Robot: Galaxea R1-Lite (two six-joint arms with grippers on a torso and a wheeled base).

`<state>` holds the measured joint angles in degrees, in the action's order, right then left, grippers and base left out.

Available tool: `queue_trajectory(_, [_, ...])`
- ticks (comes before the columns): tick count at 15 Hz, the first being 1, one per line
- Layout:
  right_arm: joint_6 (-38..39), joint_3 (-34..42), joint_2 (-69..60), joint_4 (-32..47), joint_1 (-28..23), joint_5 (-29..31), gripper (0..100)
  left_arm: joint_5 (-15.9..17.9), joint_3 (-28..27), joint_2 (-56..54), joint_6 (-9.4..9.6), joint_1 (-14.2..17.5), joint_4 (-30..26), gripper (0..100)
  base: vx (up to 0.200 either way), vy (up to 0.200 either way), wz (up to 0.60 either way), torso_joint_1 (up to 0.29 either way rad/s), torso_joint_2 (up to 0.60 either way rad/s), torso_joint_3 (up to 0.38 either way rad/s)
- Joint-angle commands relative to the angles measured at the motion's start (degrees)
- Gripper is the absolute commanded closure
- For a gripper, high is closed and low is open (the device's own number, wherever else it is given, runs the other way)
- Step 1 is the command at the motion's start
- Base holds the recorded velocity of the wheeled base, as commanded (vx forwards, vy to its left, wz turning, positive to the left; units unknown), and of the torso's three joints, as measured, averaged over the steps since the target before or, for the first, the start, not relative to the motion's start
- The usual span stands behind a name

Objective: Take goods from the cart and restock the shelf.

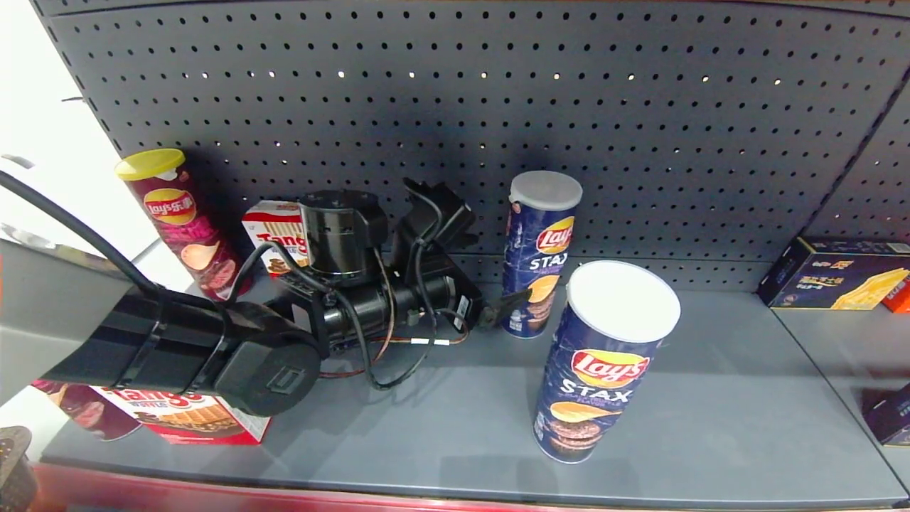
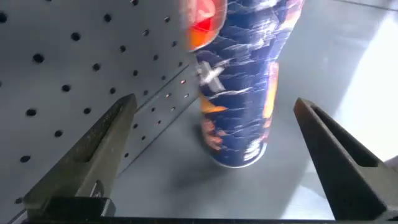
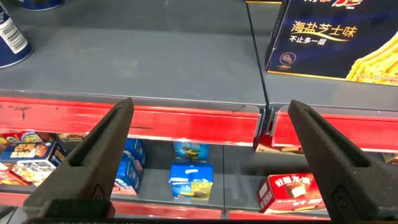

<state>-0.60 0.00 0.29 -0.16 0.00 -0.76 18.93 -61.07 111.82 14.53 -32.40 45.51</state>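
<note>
**A:** Anything you'd flag before the next move?

**B:** Starting at the left of the head view, your left arm lies low across the shelf, right in front of the maroon chip can and the wafer box. Swing that elbow and I'd guess you sweep one over.

**A:** And the left gripper?

**B:** Its fingers are spread wide and holding nothing. The rear blue chip can stands upright mid-frame by the pegboard, just ahead of the tips. It's a tall can, so clip it while closing in and it could topple toward the front blue chip can at lower right.

**A:** Right side?

**B:** Your right gripper is wide open and empty too. It's facing the red price rail, with a navy snack box at the upper right of its view. The only risk I see there is bumping the rail if you push forward.
</note>
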Motion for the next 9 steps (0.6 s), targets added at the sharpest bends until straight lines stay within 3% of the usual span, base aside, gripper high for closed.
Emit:
queue_trajectory(1, [-0.02,0.00,0.06,-0.02,0.00,-0.04,0,-0.65,-0.18,0.50,-0.03,0.06,-0.16,0,0.000,0.000,0.00,0.000,0.00,0.000])
queue_trajectory(9, [-0.02,0.00,0.06,-0.02,0.00,-0.04,0,-4.96,-1.33,1.55,-1.08,1.38,-0.07,0,0.000,0.000,0.00,0.000,0.00,0.000])
